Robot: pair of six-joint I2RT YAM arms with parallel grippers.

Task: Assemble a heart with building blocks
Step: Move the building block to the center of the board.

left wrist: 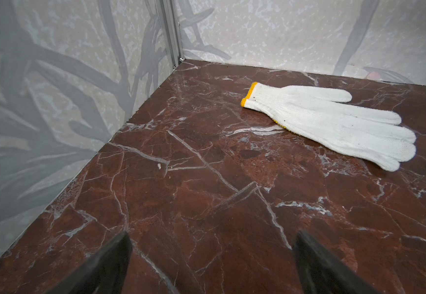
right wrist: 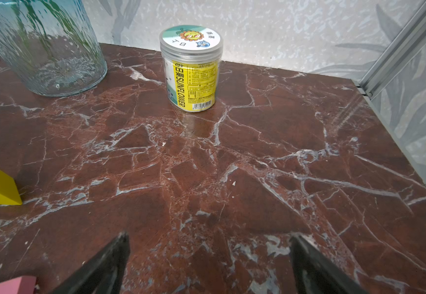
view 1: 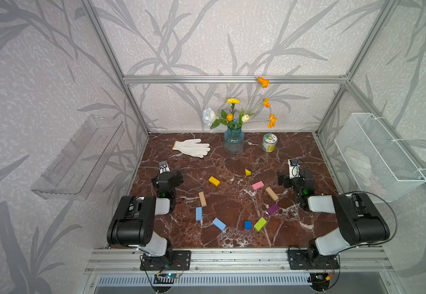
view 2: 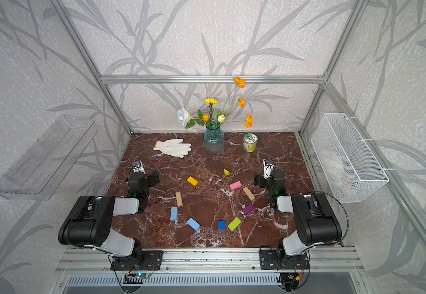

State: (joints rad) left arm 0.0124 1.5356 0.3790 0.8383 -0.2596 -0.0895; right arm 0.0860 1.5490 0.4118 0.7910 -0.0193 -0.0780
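In front of the blue glass vase (view 1: 233, 142), on the red-brown marble table (view 1: 171, 229), the building blocks (view 2: 234, 224) lie flat in a loose hollow ring, every one apart from its neighbours. Off to the vase's left sit a light blue brick (view 1: 219, 224), the other light blue brick (view 1: 198, 213), a tan brick (view 1: 202, 198) and the yellow brick (view 1: 214, 181). To its right are a second tan brick (view 1: 271, 194), the purple brick (view 1: 273, 209), lime brick (view 1: 260, 224), pink brick (view 1: 257, 185) and stubby dark blue brick (view 1: 247, 225). The tiny yellow wedge (view 1: 247, 172) lies closest to the vase.

The left gripper (left wrist: 211, 236) hangs over bare marble left of the vase, jaws spread wide, nothing between them. The right gripper (right wrist: 209, 239), right of the vase, same deal: wide apart and empty.
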